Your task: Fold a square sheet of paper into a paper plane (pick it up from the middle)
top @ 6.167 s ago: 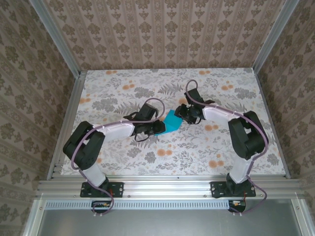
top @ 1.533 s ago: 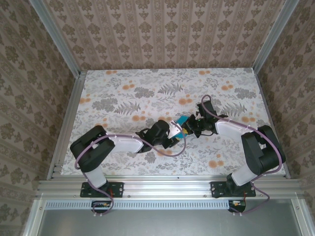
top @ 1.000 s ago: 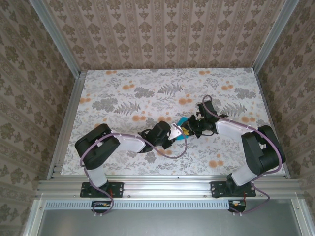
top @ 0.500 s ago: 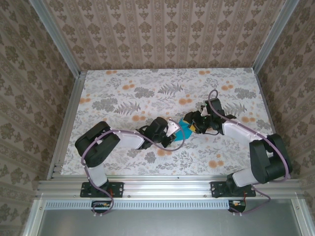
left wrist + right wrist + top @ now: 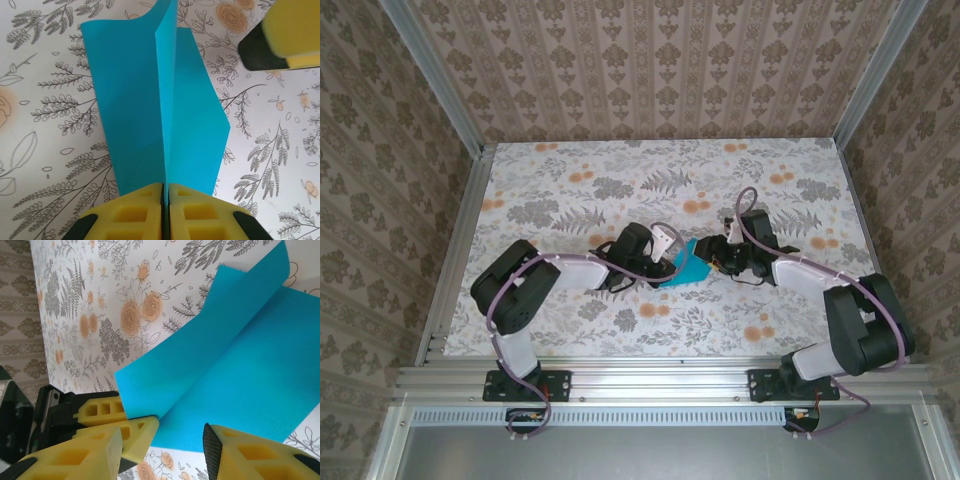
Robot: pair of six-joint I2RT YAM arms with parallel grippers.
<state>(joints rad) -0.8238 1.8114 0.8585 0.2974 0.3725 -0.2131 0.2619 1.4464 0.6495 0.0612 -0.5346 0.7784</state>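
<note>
The left gripper (image 5: 165, 192) is clenched on the paper (image 5: 135, 110): its two yellow fingers (image 5: 132, 210) press flat together with the raised middle fold of the teal sheet caught between them at the sheet's near end. From that pinch the fold runs straight away from the wrist camera as a sharp upright ridge. A broad flap spreads to the left of the ridge, and a narrower flap on the right ends in a point. The far edge of the sheet curls upward. In the overhead view the left gripper (image 5: 667, 262) sits just left of the paper (image 5: 692, 266), which is near the middle of the table (image 5: 570, 190), slightly right of centre. The right gripper (image 5: 719, 258) sits just right of the sheet, facing the left one across it. The right gripper (image 5: 162, 436) is released: its yellow fingers (image 5: 75, 455) stand well apart with nothing clamped between them, and the paper (image 5: 240, 370) spreads beyond their tips, one flap lifted. I cannot tell whether those tips touch the sheet. One of its yellow, black-backed fingers (image 5: 285, 30) shows in the left wrist view, beside the sheet's far right corner and clear of it. The table top carries a floral print of grey leaves and orange blooms, and patterned walls (image 5: 650, 60) close in the far, left and right sides.
</note>
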